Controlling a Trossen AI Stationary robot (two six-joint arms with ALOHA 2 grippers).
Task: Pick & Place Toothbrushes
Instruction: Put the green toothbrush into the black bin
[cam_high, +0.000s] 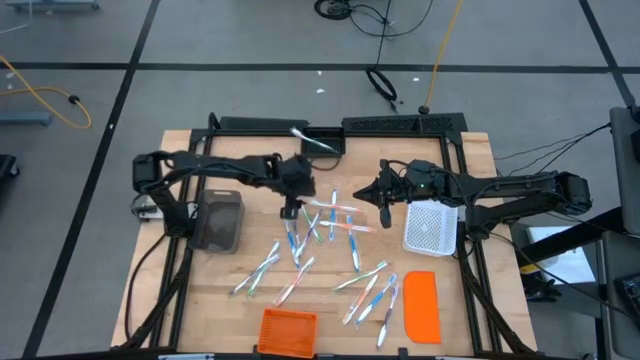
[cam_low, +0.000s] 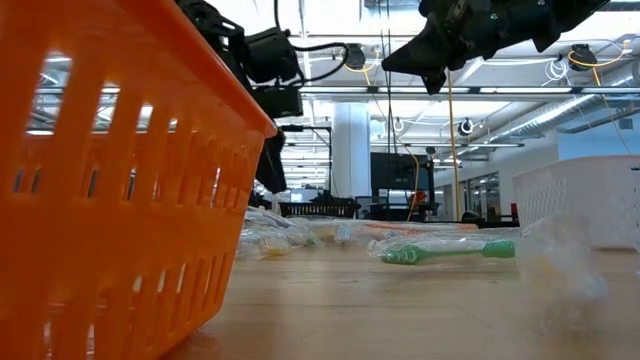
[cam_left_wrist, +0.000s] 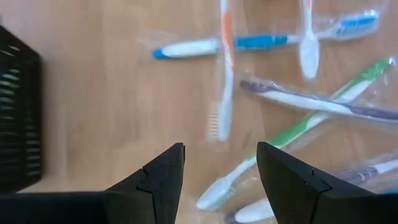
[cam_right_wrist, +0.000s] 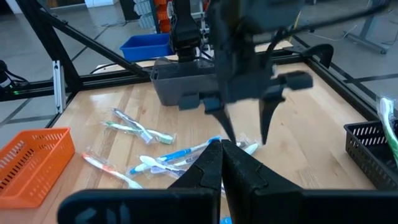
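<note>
Several toothbrushes (cam_high: 330, 225), white with blue, green or orange accents, many in clear wrappers, lie flat and scattered on the wooden table; they also show in the left wrist view (cam_left_wrist: 224, 74) and the right wrist view (cam_right_wrist: 168, 155). My left gripper (cam_high: 290, 207) hovers open above the left part of the heap, fingers pointing down; between its fingers (cam_left_wrist: 221, 180) I see bare wood and a green-handled brush (cam_left_wrist: 292, 130) beside it. My right gripper (cam_high: 384, 196) is shut and empty (cam_right_wrist: 222, 158), raised over the heap's right side (cam_low: 432, 62).
A grey bin (cam_high: 222, 220) stands left of the heap and a white mesh basket (cam_high: 432, 228) right of it. A black basket (cam_high: 322, 142) at the far edge holds a brush. An orange basket (cam_high: 288, 330) and a flat orange lid (cam_high: 421, 305) lie near the front edge.
</note>
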